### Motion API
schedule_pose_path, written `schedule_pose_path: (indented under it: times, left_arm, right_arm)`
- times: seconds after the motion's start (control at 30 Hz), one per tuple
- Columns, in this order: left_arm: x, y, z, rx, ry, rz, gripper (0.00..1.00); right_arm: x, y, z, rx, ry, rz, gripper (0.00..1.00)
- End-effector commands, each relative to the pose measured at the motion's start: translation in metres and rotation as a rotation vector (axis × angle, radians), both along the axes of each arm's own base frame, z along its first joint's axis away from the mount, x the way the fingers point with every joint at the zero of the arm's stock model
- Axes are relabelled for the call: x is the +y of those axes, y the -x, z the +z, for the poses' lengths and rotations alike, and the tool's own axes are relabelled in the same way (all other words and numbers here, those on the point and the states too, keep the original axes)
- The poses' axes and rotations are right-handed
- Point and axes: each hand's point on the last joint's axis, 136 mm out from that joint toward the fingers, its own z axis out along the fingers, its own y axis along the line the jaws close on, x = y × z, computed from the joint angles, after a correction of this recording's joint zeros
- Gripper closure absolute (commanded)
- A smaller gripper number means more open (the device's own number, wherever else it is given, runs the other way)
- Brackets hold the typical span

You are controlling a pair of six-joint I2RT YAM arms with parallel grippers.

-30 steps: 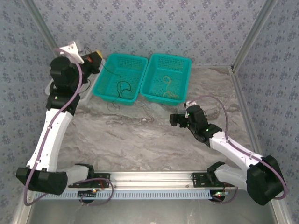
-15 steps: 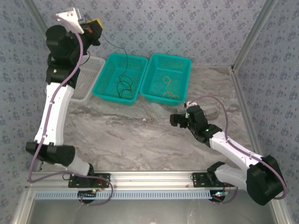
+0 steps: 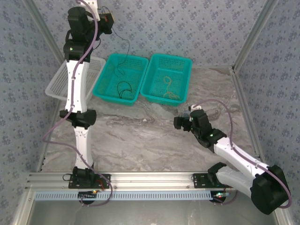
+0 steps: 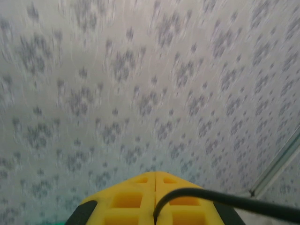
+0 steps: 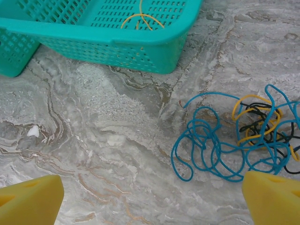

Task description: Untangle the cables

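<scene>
— Left gripper (image 3: 108, 22), at 11 o'clock, high over the table (image 3: 140, 136): why so far up?
— It is clamped on a black cable (image 4: 225, 199), likely to draw its length clear. The tail hangs into the left basket (image 3: 112, 98).
— And the right gripper (image 3: 180, 123)?
— Jaws wide, holding nothing, low at 4 o'clock. The tangle (image 5: 239, 140) of blue, yellow and black lies on the table at 3 o'clock in its wrist view, seemingly its next target.

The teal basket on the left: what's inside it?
A thin black cable lies looped on the floor of the left teal basket, and one strand runs up out of it to the left tool, shut on it high above. What lies under the loops is too small to tell.
</scene>
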Motion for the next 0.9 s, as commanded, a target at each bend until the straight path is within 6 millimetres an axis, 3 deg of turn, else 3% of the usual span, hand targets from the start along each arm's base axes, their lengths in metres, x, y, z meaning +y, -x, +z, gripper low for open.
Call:
schedule_pose_path:
  times: [0.0, 0.17, 0.33, 0.43, 0.77, 0.87]
  left_arm:
    - [-0.002, -0.003, -0.033, 0.101, -0.022, -0.028, 1.00]
    - [0.005, -0.015, -0.061, 0.154, -0.093, 0.022, 0.98]
    - [0.011, -0.025, -0.075, 0.177, -0.114, 0.052, 0.41]
    - [0.013, -0.025, -0.073, 0.171, -0.115, 0.051, 0.24]
    - [0.026, -0.019, -0.064, 0.184, -0.096, 0.054, 0.09]
    - [0.022, -0.009, -0.062, 0.183, -0.110, 0.018, 0.01]
  right_arm:
    - [-0.011, 0.004, -0.001, 0.007, 0.013, -0.045, 0.00]
    - [-0.015, 0.004, 0.000, -0.002, 0.014, -0.057, 0.00]
    - [-0.015, 0.004, 0.003, -0.002, 0.016, -0.058, 0.00]
    - [-0.016, 0.004, 0.002, -0.001, 0.017, -0.064, 0.00]
    - [-0.016, 0.002, 0.001, -0.002, 0.017, -0.068, 0.00]
    - [-0.018, 0.001, -0.001, -0.001, 0.022, -0.080, 0.00]
